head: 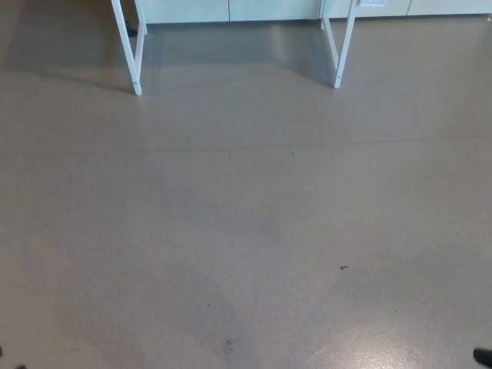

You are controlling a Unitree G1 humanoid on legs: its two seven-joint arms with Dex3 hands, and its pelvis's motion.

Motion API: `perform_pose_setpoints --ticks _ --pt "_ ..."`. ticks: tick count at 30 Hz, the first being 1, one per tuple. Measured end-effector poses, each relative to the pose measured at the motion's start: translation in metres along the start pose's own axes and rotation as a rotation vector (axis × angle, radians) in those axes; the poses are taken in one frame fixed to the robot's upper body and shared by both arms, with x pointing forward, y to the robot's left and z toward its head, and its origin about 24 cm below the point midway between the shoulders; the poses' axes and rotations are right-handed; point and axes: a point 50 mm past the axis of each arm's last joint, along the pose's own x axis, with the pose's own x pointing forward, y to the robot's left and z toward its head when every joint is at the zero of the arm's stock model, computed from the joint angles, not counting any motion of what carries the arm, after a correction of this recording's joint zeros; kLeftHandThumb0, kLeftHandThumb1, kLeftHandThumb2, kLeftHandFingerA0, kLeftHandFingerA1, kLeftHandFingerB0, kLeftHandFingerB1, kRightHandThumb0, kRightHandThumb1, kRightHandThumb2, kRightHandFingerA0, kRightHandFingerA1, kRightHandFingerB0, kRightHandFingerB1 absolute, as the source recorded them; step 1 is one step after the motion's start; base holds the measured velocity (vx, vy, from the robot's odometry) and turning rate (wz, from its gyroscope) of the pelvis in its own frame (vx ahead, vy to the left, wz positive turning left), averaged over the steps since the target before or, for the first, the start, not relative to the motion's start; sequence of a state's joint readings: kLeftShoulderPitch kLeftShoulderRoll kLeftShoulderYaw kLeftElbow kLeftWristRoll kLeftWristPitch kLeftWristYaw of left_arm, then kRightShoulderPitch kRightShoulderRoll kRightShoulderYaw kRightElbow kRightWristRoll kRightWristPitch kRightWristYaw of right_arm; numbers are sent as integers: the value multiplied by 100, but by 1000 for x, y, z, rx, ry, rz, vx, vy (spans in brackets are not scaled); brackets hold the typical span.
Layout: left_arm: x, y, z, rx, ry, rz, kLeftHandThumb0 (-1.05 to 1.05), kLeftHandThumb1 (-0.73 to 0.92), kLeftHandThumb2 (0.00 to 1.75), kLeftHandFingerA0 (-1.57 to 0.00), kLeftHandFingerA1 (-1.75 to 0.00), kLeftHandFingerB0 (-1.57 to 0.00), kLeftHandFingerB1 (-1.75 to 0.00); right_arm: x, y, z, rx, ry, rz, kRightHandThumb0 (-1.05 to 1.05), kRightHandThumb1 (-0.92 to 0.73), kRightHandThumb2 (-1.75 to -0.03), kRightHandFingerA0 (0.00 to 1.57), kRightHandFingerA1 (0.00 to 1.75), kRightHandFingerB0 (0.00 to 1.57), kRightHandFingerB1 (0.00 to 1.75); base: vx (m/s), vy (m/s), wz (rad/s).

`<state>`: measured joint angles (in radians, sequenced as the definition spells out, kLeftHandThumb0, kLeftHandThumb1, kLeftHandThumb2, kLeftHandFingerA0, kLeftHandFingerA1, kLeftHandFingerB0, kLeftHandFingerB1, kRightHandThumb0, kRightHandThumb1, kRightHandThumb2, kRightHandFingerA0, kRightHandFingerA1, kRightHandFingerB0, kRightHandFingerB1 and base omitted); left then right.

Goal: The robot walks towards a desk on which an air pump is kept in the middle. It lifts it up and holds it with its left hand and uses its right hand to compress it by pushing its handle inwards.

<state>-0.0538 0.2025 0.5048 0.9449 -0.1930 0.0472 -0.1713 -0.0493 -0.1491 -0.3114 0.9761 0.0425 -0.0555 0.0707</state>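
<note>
No air pump shows in the head view. Only the lower part of the desk is in the picture: its white left leg [131, 50] and white right leg [342, 46] stand on the floor at the top. The desktop lies beyond the upper edge. The tip of my left hand appears at the bottom left corner. A small dark shape [483, 356] sits at the bottom right corner; I cannot tell what it is.
Grey-brown floor [246, 231] fills nearly the whole picture between me and the desk legs. A pale cabinet front or wall base [231, 9] runs along the top edge behind the desk. A faint seam [231, 146] crosses the floor.
</note>
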Motion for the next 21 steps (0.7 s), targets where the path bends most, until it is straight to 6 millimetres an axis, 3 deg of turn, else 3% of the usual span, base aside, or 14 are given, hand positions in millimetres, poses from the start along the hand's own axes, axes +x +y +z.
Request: perform_pose_setpoints --ticks 5,8,9,16,17,18,21 --pt "2 4 15 -154 -70 -7 -10 55 97 -23 -55 -16 -49 2 -4 5 110 -44 -29 -10 -66 -59 65 43 57 40 -39 -25 24" --pt "1 7 12 -233 -80 -20 -10 55 97 -22 -54 -14 -48 1 -9 7 160 -75 -53 -10 -67 -60 62 42 55 40 -30 14 -6" --pt "0 8 12 -255 -86 -27 -14 77 64 -36 -44 -27 -32 1 -10 7 175 -85 -58 -9 -68 -60 62 42 56 40 60 88 -8" --pt "0 7 12 -314 -102 -69 -11 80 63 -35 -42 -26 -31 -1 -6 5 220 -119 -61 -10 -67 -60 62 43 57 40 155 305 -22" --pt "0 9 17 -313 -117 -73 -11 81 64 -34 -41 -25 -30 -1 -4 4 225 -116 -56 -11 -66 -59 64 43 56 40 204 261 5" --pt "0 10 20 -312 -129 -78 -11 60 102 -24 -56 -11 -47 -1 -3 3 228 -116 -55 -11 -65 -59 67 44 57 40 235 254 12" --pt "0 12 22 -310 -138 -87 -11 61 103 -25 -56 -11 -47 -1 -3 4 234 -125 -57 -12 -64 -59 65 43 57 41 263 135 6"
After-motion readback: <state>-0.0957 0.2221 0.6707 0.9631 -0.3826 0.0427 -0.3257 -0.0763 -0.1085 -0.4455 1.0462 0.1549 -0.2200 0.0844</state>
